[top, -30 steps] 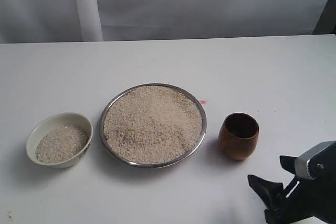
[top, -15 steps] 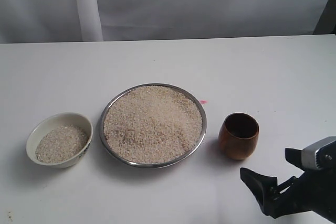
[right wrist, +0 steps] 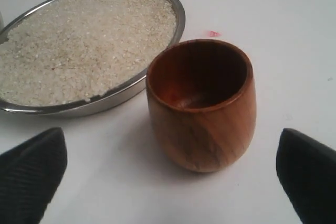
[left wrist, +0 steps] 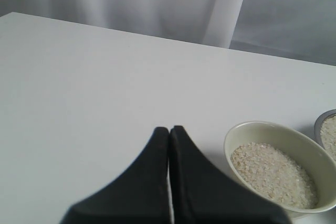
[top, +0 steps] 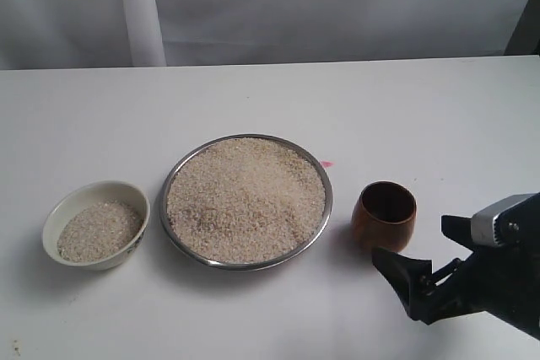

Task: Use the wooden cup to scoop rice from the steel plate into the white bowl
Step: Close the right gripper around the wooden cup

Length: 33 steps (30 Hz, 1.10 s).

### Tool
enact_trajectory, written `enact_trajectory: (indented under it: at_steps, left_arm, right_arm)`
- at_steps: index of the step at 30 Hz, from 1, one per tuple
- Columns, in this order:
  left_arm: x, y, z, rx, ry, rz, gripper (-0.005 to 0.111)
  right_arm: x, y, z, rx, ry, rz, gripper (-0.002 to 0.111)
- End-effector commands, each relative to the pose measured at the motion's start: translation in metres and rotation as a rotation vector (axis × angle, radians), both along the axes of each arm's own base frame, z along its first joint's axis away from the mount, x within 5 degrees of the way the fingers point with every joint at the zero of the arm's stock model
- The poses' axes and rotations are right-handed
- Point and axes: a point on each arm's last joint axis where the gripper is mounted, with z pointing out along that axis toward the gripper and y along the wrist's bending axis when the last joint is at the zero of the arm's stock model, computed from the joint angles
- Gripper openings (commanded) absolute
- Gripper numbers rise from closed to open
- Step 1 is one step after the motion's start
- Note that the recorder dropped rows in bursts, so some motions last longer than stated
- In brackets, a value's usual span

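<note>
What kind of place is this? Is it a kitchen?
Probably a robot test room, not a kitchen: a plain white table, a pale curtain behind it, and a black robot gripper beside the wooden cup and rice.

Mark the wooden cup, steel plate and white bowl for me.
wooden cup point(right wrist: 202, 129), right wrist view, on its outer side wall.
steel plate point(top: 245, 265), exterior view, on the near rim.
white bowl point(left wrist: 278, 136), left wrist view, on the bare inner wall.
</note>
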Motion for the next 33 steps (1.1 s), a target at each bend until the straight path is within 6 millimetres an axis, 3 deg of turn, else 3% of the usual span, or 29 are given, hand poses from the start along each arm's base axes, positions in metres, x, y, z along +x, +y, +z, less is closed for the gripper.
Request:
enact_trajectory:
  at_steps: [1, 6, 10, 18, 33]
  left_arm:
    - [0.000, -0.001, 0.002, -0.006, -0.013, -0.006, 0.000]
    - [0.000, -0.001, 0.002, -0.006, -0.013, -0.006, 0.000]
    - [0.000, -0.001, 0.002, -0.006, -0.013, -0.006, 0.000]
    - [0.000, -0.001, 0.002, -0.006, -0.013, -0.006, 0.000]
    - [0.000, -0.001, 0.002, -0.006, -0.013, -0.006, 0.000]
  right_arm:
    - [0.003, 0.003, 0.002, 0.009, -0.010, 0.008, 0.105]
    - [0.017, 0.022, 0.009, -0.052, -0.064, 0.055, 0.105]
    - [0.023, 0.021, 0.007, -0.097, -0.053, 0.001, 0.105]
    - [0.045, 0.030, -0.033, -0.110, -0.048, 0.012, 0.105]
    - [0.071, 0.037, -0.050, -0.090, -0.077, -0.020, 0.105]
